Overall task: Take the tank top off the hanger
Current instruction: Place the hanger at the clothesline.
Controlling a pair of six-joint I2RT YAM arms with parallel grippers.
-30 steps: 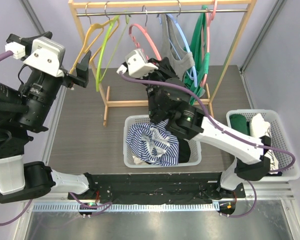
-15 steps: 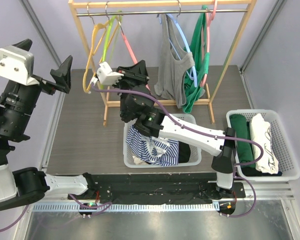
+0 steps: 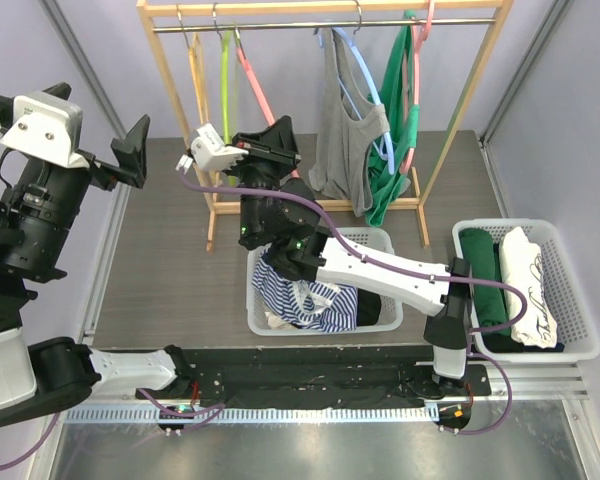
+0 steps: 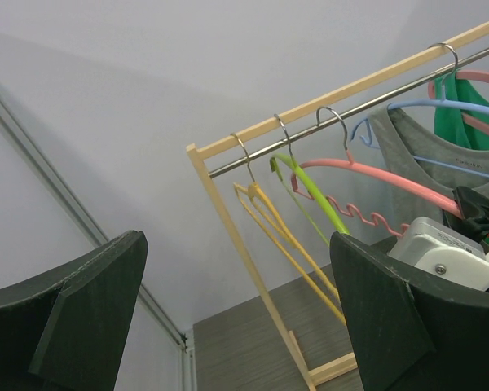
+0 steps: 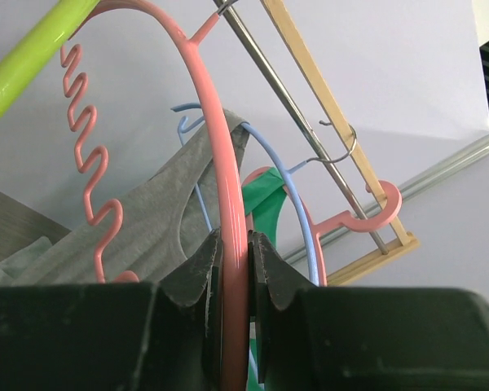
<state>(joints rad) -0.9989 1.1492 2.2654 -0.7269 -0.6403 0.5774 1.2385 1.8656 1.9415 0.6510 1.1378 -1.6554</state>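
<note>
A grey tank top (image 3: 342, 130) hangs on a blue hanger (image 3: 365, 75) at the middle of the rack rail; it also shows in the right wrist view (image 5: 159, 224) and the left wrist view (image 4: 424, 155). My right gripper (image 3: 278, 138) is left of it, shut on the lower arm of a bare pink hanger (image 5: 228, 187) that hangs on the rail (image 3: 252, 80). In the right wrist view the right gripper (image 5: 232, 252) pinches that pink bar. My left gripper (image 3: 130, 158) is open and empty, raised at the far left, and it faces the rack (image 4: 236, 309).
Bare yellow (image 3: 195, 75) and green (image 3: 225, 75) hangers hang left of the pink one. A green tank top (image 3: 395, 110) hangs on a second pink hanger at the right. A white basket (image 3: 390, 325) with striped clothing sits below. Another basket (image 3: 580, 350) holds folded clothes.
My right gripper swung left from beside the grey tank top, with the pink hanger still in it. The yellow and green hangers have swung back to hang straighter. My left arm shifted slightly.
</note>
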